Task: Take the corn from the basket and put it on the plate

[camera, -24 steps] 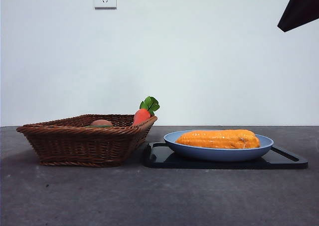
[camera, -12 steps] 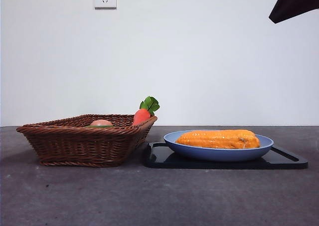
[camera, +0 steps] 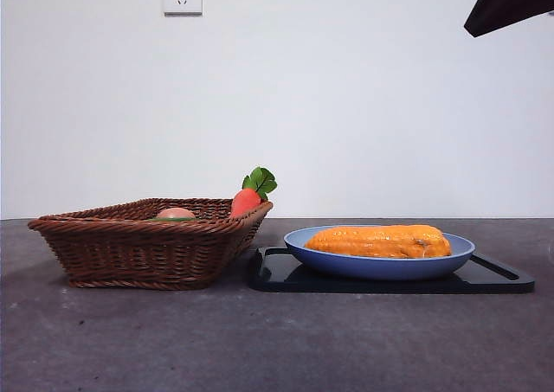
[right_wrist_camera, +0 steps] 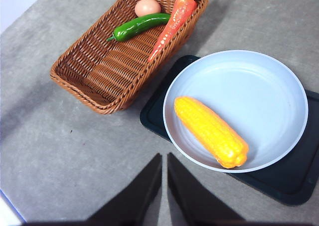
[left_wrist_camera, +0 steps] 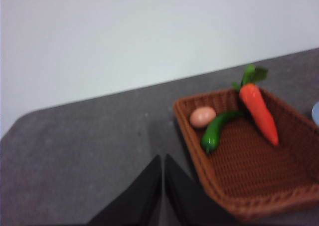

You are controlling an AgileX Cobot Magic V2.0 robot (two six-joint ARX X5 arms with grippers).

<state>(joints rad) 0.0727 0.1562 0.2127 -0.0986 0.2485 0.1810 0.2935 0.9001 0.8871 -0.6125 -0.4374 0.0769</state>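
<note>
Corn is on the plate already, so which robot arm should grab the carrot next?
Probably left. The left gripper hangs beside the basket holding the carrot. The right gripper hangs nearer the plate and corn.

I count one corn (right_wrist_camera: 211, 131), one plate (right_wrist_camera: 279, 81), one basket (right_wrist_camera: 94, 76), one black tray (right_wrist_camera: 294, 181). In the basket: one carrot (right_wrist_camera: 172, 21), one green pepper (right_wrist_camera: 137, 26), one peach-coloured round item (right_wrist_camera: 147, 7).

Corn (camera: 378, 240) on plate (camera: 381, 266), beside basket (camera: 147, 245)
</note>
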